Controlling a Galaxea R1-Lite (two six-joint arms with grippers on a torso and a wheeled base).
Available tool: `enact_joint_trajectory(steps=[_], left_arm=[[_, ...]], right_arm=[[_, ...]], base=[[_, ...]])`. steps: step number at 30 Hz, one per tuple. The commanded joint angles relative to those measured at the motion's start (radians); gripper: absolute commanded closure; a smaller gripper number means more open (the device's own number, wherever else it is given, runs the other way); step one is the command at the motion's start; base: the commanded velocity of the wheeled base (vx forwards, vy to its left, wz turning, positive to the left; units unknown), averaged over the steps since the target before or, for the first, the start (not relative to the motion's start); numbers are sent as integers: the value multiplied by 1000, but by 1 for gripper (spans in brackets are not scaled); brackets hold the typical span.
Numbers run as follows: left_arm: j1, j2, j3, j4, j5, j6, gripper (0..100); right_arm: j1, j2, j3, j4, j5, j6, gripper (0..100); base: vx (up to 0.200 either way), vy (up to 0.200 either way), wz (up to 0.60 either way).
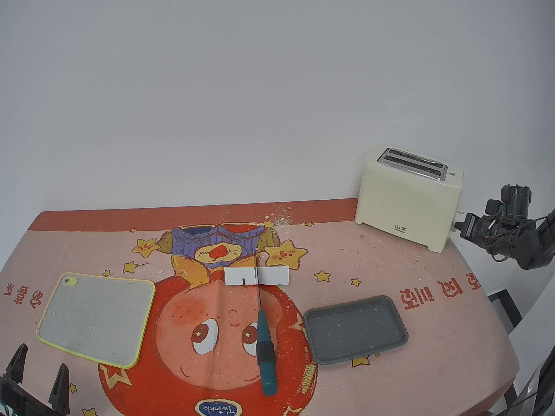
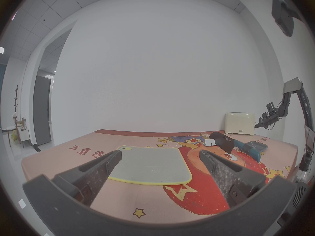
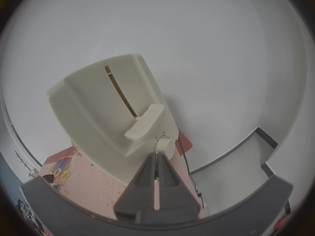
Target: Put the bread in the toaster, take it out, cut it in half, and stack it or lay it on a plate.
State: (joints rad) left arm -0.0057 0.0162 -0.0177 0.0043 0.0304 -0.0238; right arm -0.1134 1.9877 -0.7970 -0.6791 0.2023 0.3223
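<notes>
- Head view: high above the table's [image 1: 439,342] near edge, facing forward and down over the whole top.
- Left wrist view: low at the near left corner, looking across the cutting board [image 2: 151,164].
- Right wrist view: close against the toaster's [image 3: 98,115] lever end, far right corner.
- All three share the toaster.

On the one table [image 1: 457,348] there were one toaster [image 1: 409,206], one knife [image 1: 266,353], one cutting board [image 1: 95,319], one grey tray [image 1: 355,329] and one white card [image 1: 273,275].

Left end effector [image 2: 160,154] spread wide near the yellow-rimmed cutting board [image 2: 151,163], knife [image 2: 234,142] and toaster [image 2: 239,123] farther off
</notes>
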Motion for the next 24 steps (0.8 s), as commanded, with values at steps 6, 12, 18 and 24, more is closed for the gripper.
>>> enact_joint_trajectory(steps=[6, 12, 18, 24], left_arm=[[0, -9, 18, 0, 0, -1, 0], [0, -9, 18, 0, 0, -1, 0], [0, -9, 18, 0, 0, -1, 0], [0, -9, 18, 0, 0, -1, 0]], right_arm=[[3, 19, -4, -2, -1, 0, 100], [6, 31, -5, -2, -3, 0, 100], [6, 33, -7, -2, -3, 0, 100], [3, 34, -8, -2, -3, 0, 100]], base=[[0, 0, 0], [0, 0, 0], [0, 0, 0], [0, 0, 0]])
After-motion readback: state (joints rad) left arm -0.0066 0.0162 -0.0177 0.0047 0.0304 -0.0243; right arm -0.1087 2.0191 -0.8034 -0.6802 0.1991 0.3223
